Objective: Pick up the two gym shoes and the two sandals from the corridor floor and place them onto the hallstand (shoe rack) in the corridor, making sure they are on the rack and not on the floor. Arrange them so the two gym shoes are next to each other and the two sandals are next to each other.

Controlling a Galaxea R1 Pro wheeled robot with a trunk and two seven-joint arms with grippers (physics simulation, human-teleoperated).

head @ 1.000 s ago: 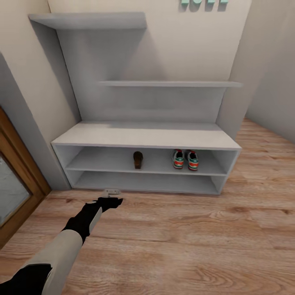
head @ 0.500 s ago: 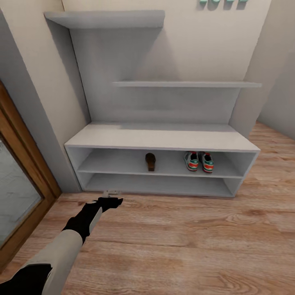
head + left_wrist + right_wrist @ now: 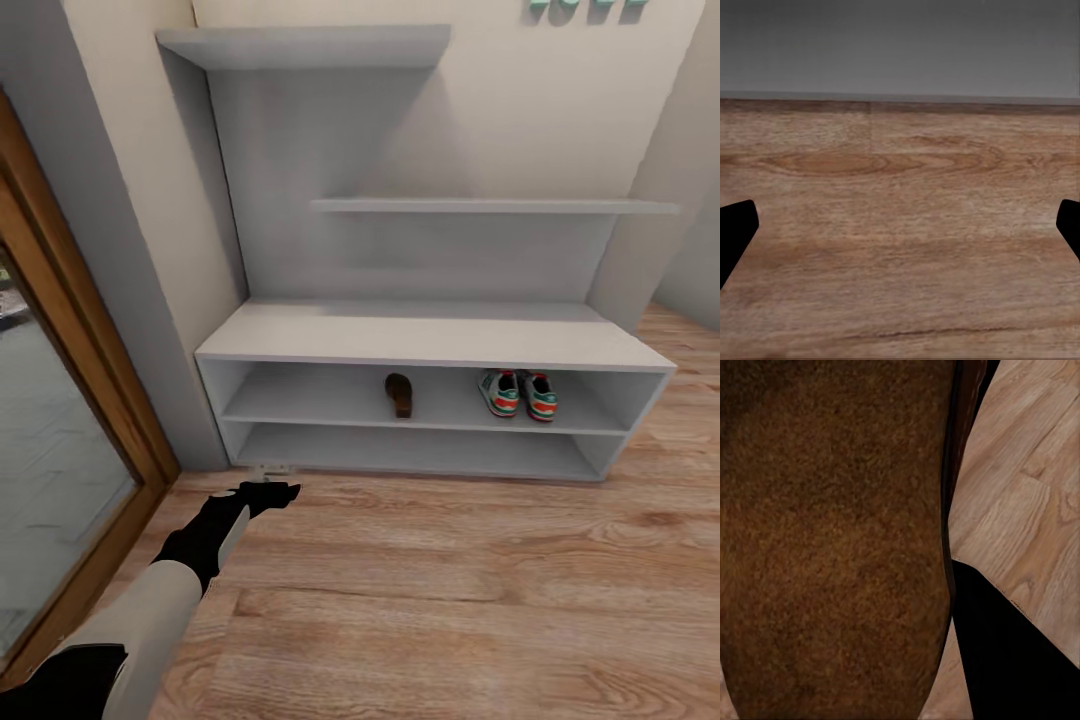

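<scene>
1. The rack (image 3: pixel 430 340) is a pale grey, matte, boxy unit with a flat top, two open shelf rows and two thin stepped shelves on the wall above; the lower edges of teal letters (image 3: pixel 588 8) show at the top of the head view.
2. The floor (image 3: pixel 480 600) is light brown wood plank with strong grain and knots; a wood-framed glass door (image 3: pixel 60 440) stands at the left.
3. On the upper shelf row sit two gym shoes (image 3: pixel 517 394), white with green and red-orange accents, side by side and touching or nearly so, toward the right end.
4. One dark brown sandal (image 3: pixel 400 394) lies on the same shelf near the middle, apart from the shoes.
5. The left gripper (image 3: pixel 272 480) reaches low over the floor just before the rack's left foot; in the left wrist view its black fingertips (image 3: pixel 736 229) stand wide apart with bare planks between, so the jaws are released and hold nothing.
6. In the right wrist view a second sandal (image 3: pixel 832 540), rough, grainy brown leather with a curved edge, lies close against the camera beside one black finger (image 3: pixel 1009 660). The right jaws seem to grip it, but whether they are clenched cannot be told.
</scene>
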